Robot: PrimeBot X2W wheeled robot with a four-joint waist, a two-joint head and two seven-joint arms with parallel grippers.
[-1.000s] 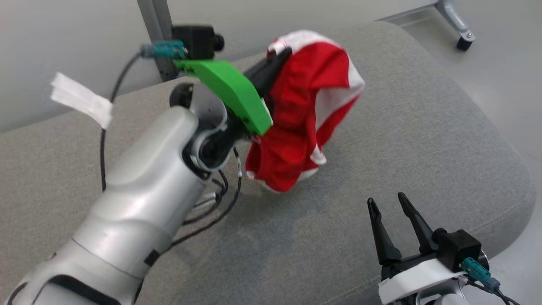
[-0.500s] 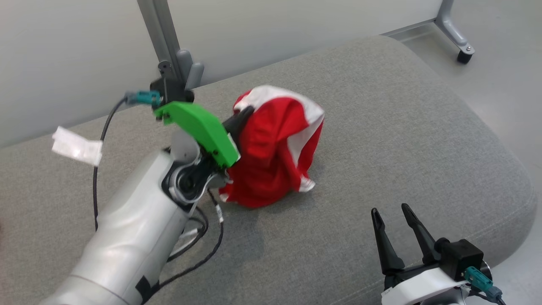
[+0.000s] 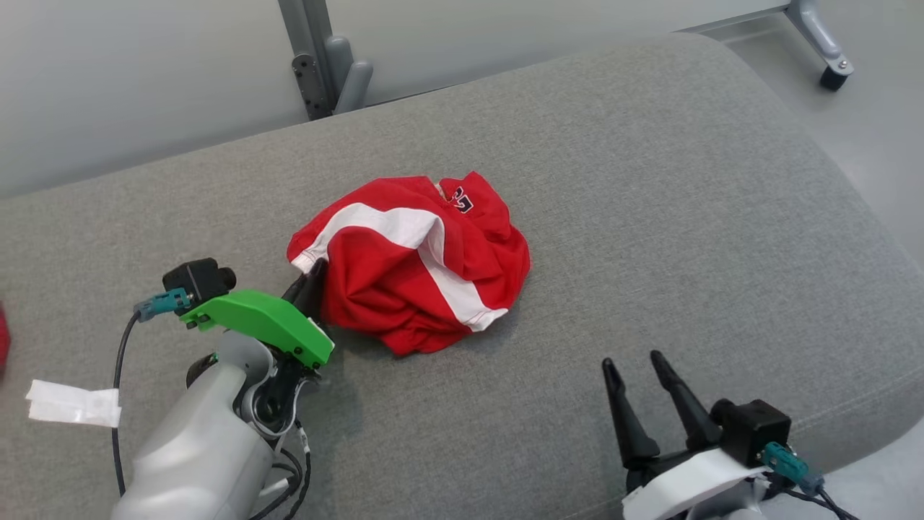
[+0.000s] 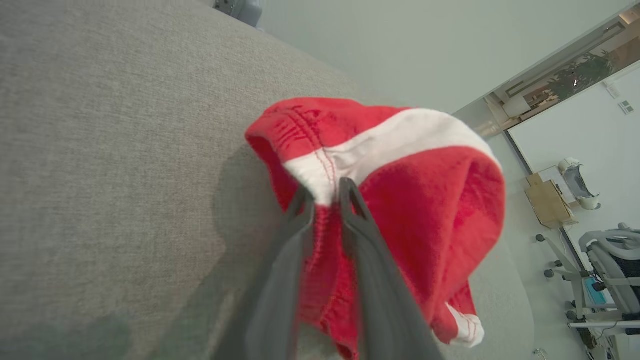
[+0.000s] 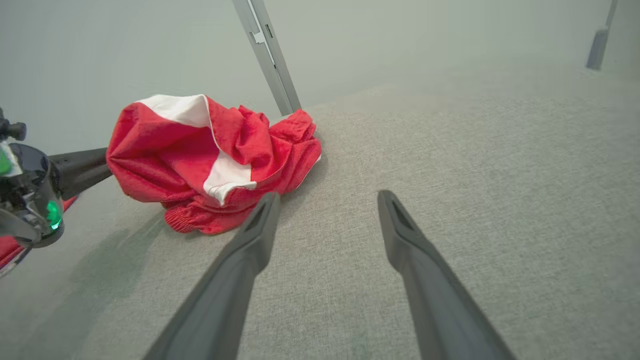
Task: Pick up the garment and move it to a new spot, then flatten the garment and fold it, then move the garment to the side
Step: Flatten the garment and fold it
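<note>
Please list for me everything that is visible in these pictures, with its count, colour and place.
garment: one, red with a white stripe, crumpled at the cushion's middle
cushion: one, grey, under the garment
metal post: one, grey, behind the cushion's far edge
caster wheel: one, black, on the floor, far right
tag: one, white, on the left arm's cable
left gripper: one, dark fingers, closed on the garment's edge
right gripper: one, dark fingers, open, near right, holding nothing

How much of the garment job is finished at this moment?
Done: the garment, lifted a second ago, lies crumpled on the cushion. In hand: the left gripper has its edge between nearly closed fingers; the right gripper waits open. Left: flattening, folding, moving aside.
</note>
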